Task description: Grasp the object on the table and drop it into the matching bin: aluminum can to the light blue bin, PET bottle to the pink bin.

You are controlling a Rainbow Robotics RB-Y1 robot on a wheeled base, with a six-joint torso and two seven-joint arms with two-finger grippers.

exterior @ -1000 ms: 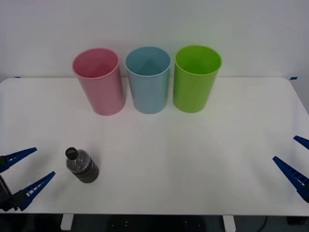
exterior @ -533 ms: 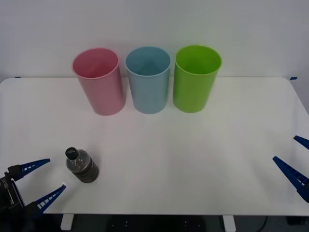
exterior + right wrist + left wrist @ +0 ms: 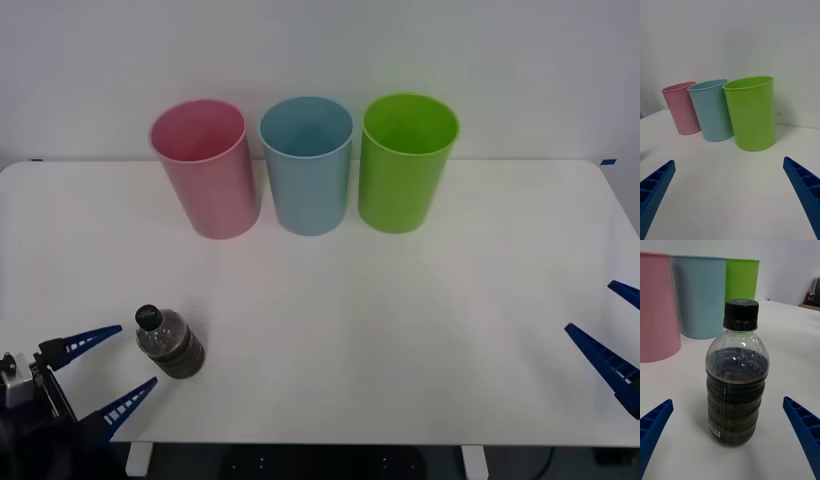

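I've brought the left pincer (image 3: 100, 372) in closer, fingers spread, lined up on the PET bottle (image 3: 170, 343) standing on the bench (image 3: 400, 320). Right pincer (image 3: 610, 345) waits open. Grasp comes next.

PET bottle (image 3: 169, 344): upright on table (image 3: 400, 320), 7 o'clock
Left gripper (image 3: 105, 371): open, just beside bottle
Right gripper (image 3: 610, 335): 4 o'clock edge
Pink bin (image 3: 205, 168): 11 o'clock

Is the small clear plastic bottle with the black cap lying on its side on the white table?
No, the small clear plastic bottle with the black cap stands upright on the white table, cap on top.
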